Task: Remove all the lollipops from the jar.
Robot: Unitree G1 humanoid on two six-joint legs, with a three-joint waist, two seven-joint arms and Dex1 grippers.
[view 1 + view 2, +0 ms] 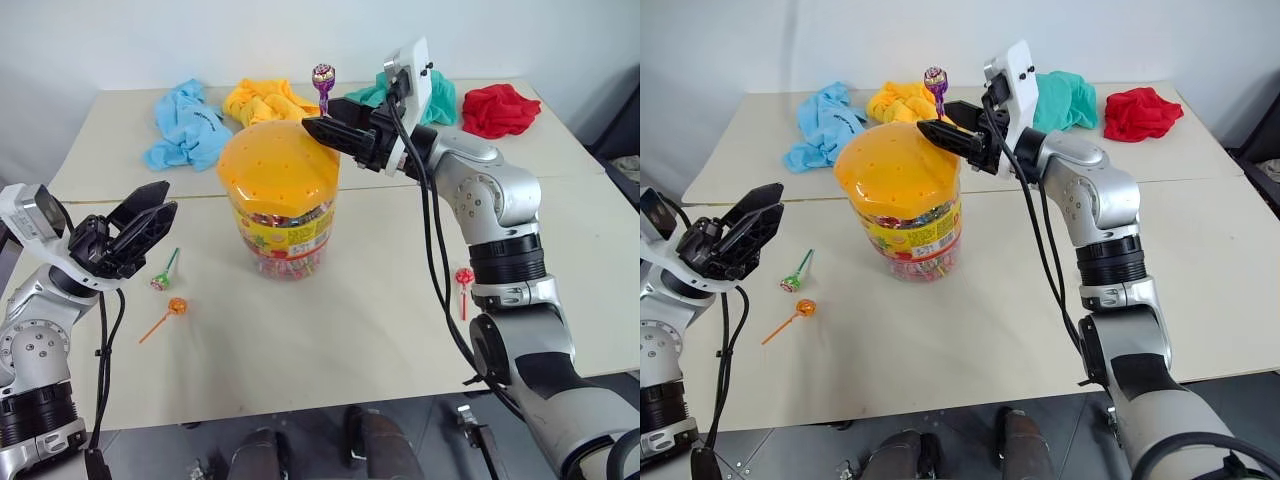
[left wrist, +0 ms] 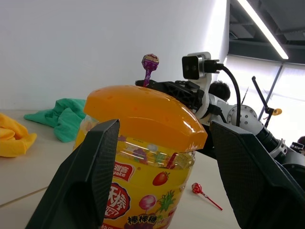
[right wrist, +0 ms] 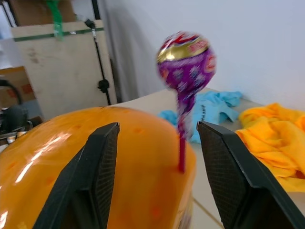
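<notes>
The jar [image 1: 279, 205] stands in the middle of the worktop [image 1: 380, 330], with its orange lid [image 1: 278, 168] on. One purple lollipop [image 1: 323, 80] stands up straight in a hole at the far edge of the lid. I can see its round top and some of its stick, but the lower part goes down into the lid and is hidden. My right jaws [image 1: 325, 135] are up at the far side of the lid, just beside that stick. They are about half open and hold nothing, and in the right wrist view the stick sits in the gap between the two fingers [image 3: 97, 179]. I cannot tell if a finger touches it. My left jaws [image 1: 140, 222] hang in the air to the left of the jar, about half open too, with nothing in them. Three lollipops lie flat on the worktop. The green-stick lollipop [image 1: 165, 272] and the orange-stick lollipop [image 1: 166, 315] are near my left jaws, close to each other. The red lollipop [image 1: 464, 285] lies on the right side, partly hidden behind my right arm. Through the clear wall I see many wrapped candies [image 2: 152, 160], too small to make out one by one. Four bunched cloths [image 1: 498, 108] lie along the far edge.
</notes>
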